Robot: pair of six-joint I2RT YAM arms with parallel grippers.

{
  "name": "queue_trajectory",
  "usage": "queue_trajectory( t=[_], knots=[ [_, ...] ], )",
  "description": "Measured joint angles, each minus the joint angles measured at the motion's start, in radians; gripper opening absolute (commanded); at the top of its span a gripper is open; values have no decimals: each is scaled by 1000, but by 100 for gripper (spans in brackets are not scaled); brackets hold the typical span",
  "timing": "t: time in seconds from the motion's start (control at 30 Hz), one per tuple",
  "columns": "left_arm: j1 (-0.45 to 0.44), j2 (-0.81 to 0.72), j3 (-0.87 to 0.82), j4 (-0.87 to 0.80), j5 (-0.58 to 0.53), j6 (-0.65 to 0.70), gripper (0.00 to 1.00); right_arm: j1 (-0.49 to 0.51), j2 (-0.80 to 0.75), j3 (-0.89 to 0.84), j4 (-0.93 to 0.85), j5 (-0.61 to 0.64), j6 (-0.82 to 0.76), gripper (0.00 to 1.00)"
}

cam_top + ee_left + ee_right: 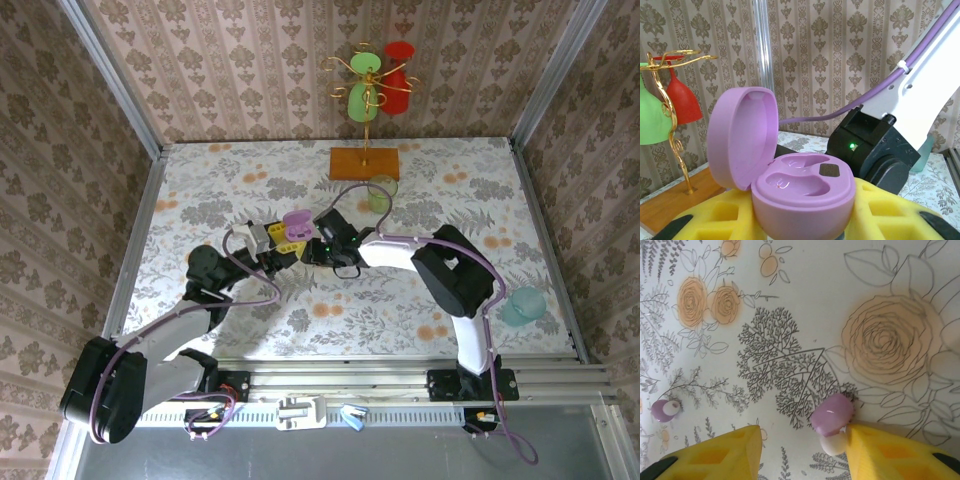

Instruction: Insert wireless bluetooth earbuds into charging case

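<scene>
Top external view shows you the floral surface [230, 190]. Near its middle, your left pincer [801, 227] is clenched on the purple charging case [800, 187], which has its lid upright and both wells empty. Your right pincer [802, 450] hangs released just above the surface. One purple earbud [832, 415] touches one of its yellow fingers, and a second earbud [665, 410] lies well apart.
</scene>
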Motion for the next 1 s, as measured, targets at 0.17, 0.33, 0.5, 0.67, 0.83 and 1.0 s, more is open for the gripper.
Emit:
queue_trajectory(
  t=[0.17,0.33,0.5,0.67,0.83,1.0],
  knots=[
    [0,0,0,-2,0,0,15,-14,17,40,-43,7,-34,48],
    [0,0,0,-4,-2,1,15,-23,39,78,-68,11,-71,45],
    [0,-1,0,-8,-14,4,15,-29,64,121,-103,6,-117,42],
    [0,-6,0,-8,-28,8,16,-35,90,169,-148,-21,-180,41],
    [0,-8,0,-8,-46,9,16,-39,115,213,-178,-58,-240,39],
    [0,-8,0,-8,-60,16,16,-46,132,233,-178,-114,-281,38]
  ],
)
